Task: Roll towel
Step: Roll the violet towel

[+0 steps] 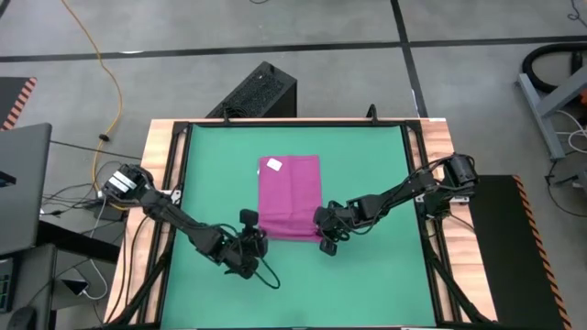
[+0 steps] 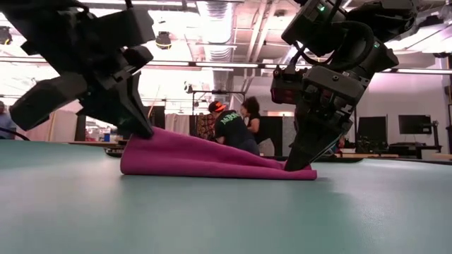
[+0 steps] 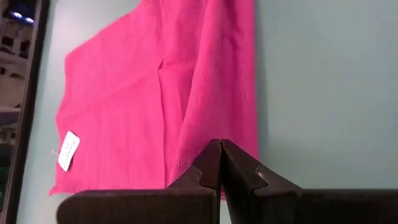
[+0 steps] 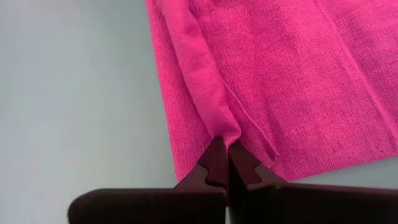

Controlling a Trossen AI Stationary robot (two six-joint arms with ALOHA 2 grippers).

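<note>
Two-arm roll of a towel, at the start of the first turn. The towel [image 1: 291, 196], a magenta-pink cloth, lies flat on the green mat [image 1: 367, 156] that covers the worktop [image 1: 158, 165], and stretches away from both pincers toward the far edge. The left pincer [image 1: 258, 240] is pressed shut on the towel's near corner on its own side. The right pincer [image 1: 326, 240] is pinched shut on the opposite near corner. Between the two, the near hem is lifted off the mat and doubled back into a low ridge, seen from table height as a hump that is higher at the left pincer and thin at the right one.

Holding both ends of one hem at once probably keeps the fold straight across the cloth, so that the roll begins even rather than skewed. The rest of the towel lies spread flat ahead of the pincers. A small white tag [image 1: 273, 166] sits at the far corner, well apart from both pincers.

The mat is smooth and bare around the cloth, framed by dark rails on a wooden top. Beyond the far edge stands a black box [image 1: 260, 92] on a grey floor, with a yellow cable [image 1: 103, 64] trailing past it. In the low view two people [image 2: 233, 127] are in the lit room behind.
</note>
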